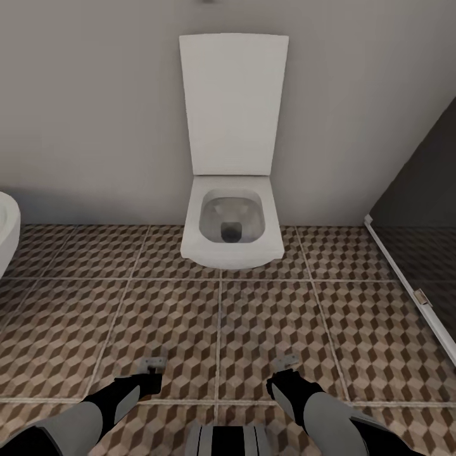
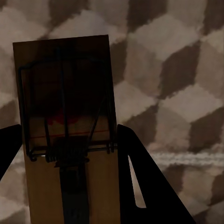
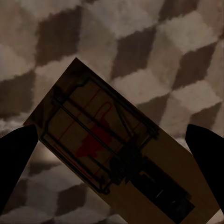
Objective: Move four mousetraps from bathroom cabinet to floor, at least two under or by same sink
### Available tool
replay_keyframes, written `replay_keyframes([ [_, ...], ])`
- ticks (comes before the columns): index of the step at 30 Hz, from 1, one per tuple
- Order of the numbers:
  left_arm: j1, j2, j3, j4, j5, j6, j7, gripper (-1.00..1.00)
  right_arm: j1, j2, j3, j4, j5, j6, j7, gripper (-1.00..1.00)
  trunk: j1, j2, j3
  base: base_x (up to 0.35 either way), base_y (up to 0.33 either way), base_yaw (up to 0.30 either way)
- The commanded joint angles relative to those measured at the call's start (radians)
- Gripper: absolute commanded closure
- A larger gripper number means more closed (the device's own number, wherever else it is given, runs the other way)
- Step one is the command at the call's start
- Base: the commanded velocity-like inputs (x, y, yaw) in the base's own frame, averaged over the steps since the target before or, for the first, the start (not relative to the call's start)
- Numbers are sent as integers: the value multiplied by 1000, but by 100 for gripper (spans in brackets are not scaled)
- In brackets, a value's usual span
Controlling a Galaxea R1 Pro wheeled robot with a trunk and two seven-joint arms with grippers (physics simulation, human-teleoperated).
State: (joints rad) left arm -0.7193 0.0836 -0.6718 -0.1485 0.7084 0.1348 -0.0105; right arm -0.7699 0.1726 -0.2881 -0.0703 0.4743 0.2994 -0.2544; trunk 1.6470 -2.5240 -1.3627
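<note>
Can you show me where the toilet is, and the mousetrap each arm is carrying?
toilet (image 1: 232,235): head view, on the bowl's rim.
left mousetrap (image 2: 93,186): left wrist view, on the bare wooden board.
right mousetrap (image 3: 77,119): right wrist view, on the wooden board under the wire.

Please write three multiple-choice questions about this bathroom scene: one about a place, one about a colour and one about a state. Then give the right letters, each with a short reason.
1. Where is the toilet?
A) straight ahead, against the wall
B) inside a drawer
C) on top of a dresser

2. What colour is the spot on the mousetrap between the jaws of the left gripper?
A) blue
B) red
C) green

3. In what state is the toilet lid?
A) shut over the bowl
B) lying on the floor
C) raised, upright against the wall

Answers:
1 A: in the head view it sits in the middle, with its back to the wall.
2 B: the left wrist view shows a red patch under the dark wire.
3 C: the lid stands upright and the bowl is open.
</note>
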Motion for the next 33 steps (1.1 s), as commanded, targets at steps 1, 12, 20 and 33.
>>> replay_keyframes([
  [1, 0, 1, -3, -2, 2, 5, -2, 100, 0, 1, -8, -2, 10, 6, -2, 100, 0, 0, -1, 0, 0, 0],
  [12, 0, 1, -3, -2, 2, 5, -2, 100, 0, 1, -8, -2, 10, 6, -2, 100, 2, -1, -20, 0, 0, 0],
  [20, 0, 1, -3, -1, 1, 6, -2, 100, 0, 1, -8, -2, 10, 6, -2, 100, 3, -2, -32, 0, 0, 0],
  [33, 0, -1, -3, 10, 3, 7, -2, 100, 0, 2, -8, -2, 10, 5, -2, 100, 3, -2, -32, 0, 0, 0],
])
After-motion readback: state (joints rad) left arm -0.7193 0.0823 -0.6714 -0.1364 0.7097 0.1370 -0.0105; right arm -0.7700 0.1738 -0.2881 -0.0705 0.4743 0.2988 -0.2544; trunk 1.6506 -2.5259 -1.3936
